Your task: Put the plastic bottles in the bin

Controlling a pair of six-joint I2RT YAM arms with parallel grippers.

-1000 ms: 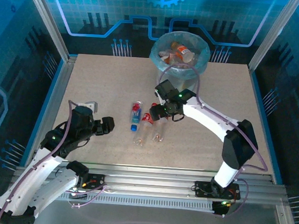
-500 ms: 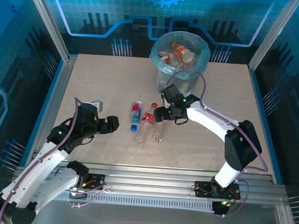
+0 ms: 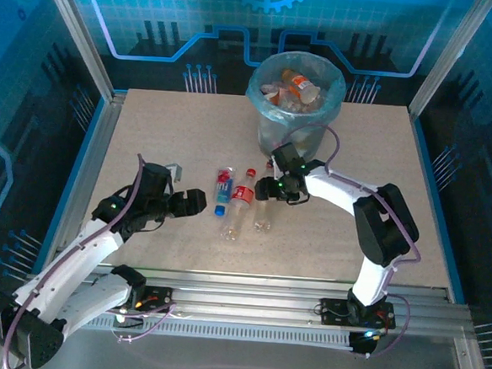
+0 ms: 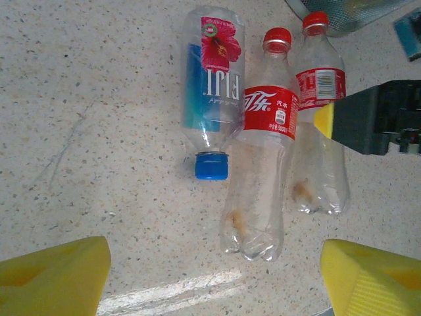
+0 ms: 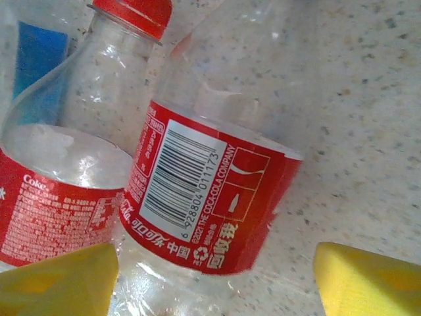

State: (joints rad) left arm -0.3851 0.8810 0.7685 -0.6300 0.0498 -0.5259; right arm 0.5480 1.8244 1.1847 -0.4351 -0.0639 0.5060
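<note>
Three plastic bottles lie side by side mid-table: a blue-capped Fiji bottle [image 3: 222,187] [image 4: 212,85], a red-label Coke bottle [image 3: 238,208] [image 4: 263,145] and a second Coke bottle [image 3: 262,213] [image 4: 319,125] [image 5: 210,197]. My right gripper [image 3: 267,188] [image 5: 214,283] is low over that second Coke bottle, open, its yellow fingers on either side of the label; the right pad stands clear of the bottle. To the left of the bottles my left gripper [image 3: 197,200] [image 4: 214,280] is open and empty. The bin [image 3: 295,112], lined in light blue, stands behind and holds several bottles [image 3: 302,87].
A small grey-white piece [image 3: 174,171] is part of the left arm's wrist. Aluminium posts and blue panels wall the table on three sides. Bare tabletop lies to the right of the bottles and along the front rail.
My right gripper has settled over the right Coke bottle and its jaws have narrowed around it. The left arm has swung right, closer to the bottles.
</note>
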